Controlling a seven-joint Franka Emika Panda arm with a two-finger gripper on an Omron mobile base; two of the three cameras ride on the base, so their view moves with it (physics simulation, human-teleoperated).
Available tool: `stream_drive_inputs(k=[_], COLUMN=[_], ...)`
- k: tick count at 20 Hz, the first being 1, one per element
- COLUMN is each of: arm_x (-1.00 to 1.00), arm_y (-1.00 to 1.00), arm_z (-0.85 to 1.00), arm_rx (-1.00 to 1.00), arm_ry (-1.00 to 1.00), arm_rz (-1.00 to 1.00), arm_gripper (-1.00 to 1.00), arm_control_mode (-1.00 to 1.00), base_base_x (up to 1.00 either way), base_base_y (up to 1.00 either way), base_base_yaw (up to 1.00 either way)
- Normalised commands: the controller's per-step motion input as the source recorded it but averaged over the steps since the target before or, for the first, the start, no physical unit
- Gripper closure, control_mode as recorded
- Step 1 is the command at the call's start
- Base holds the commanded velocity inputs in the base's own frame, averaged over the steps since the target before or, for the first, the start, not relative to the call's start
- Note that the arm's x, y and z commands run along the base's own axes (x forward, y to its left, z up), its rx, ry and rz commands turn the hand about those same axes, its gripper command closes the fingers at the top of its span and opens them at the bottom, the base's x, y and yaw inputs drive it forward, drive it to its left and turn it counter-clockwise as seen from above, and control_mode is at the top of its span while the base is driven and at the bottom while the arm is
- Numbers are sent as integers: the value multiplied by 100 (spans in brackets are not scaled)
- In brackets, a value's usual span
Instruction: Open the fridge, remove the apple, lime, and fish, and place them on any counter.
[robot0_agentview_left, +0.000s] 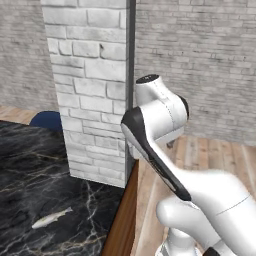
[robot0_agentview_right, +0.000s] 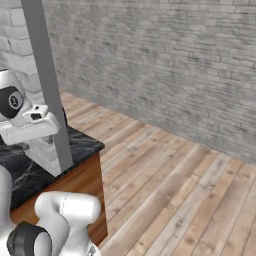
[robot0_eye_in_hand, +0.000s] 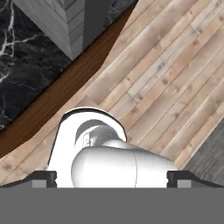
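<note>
A slender silvery-white fish (robot0_agentview_left: 51, 218) lies flat on the black marble counter (robot0_agentview_left: 30, 165), near its front right part. My gripper (robot0_eye_in_hand: 111, 179) is open and holds nothing, its dark fingertips (robot0_eye_in_hand: 43, 178) wide apart. It looks down over the wooden floor beside the counter (robot0_eye_in_hand: 26, 57) corner. The arm is folded up to the right of the counter's wooden edge (robot0_agentview_left: 125, 210). The fridge, the apple and the lime are out of view.
A white brick pillar (robot0_agentview_left: 90, 90) with a dark grey strip (robot0_agentview_left: 131, 75) stands on the counter's far right end. A dark blue rounded object (robot0_agentview_left: 46, 120) sits behind the counter. Wooden floor (robot0_agentview_right: 165, 185) stretches right to a grey brick wall (robot0_agentview_right: 175, 60).
</note>
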Motion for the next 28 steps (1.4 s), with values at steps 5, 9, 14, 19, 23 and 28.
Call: stream_drive_inputs(k=[5,9,14,19,23,28], arm_x=[-13,-16,2,13,-4,-4], arm_y=[-65,-75,-33,-7,-14,0], arm_z=[3,14,22,7,31,6], arm_rx=[2,6,15,17,12,0], arm_ry=[-28,-30,-17,-8,-1,0], arm_rz=[-17,-7,-1,6,10,0], arm_gripper=[-100,-100,-100,-100,-100,-100], arm_control_mode=[-100,-100,-100,-100,-100,-100], base_base_x=[0,0,0,0,0,0], base_base_y=[0,0,0,0,0,0], base_base_yaw=[0,0,0,0,0,0])
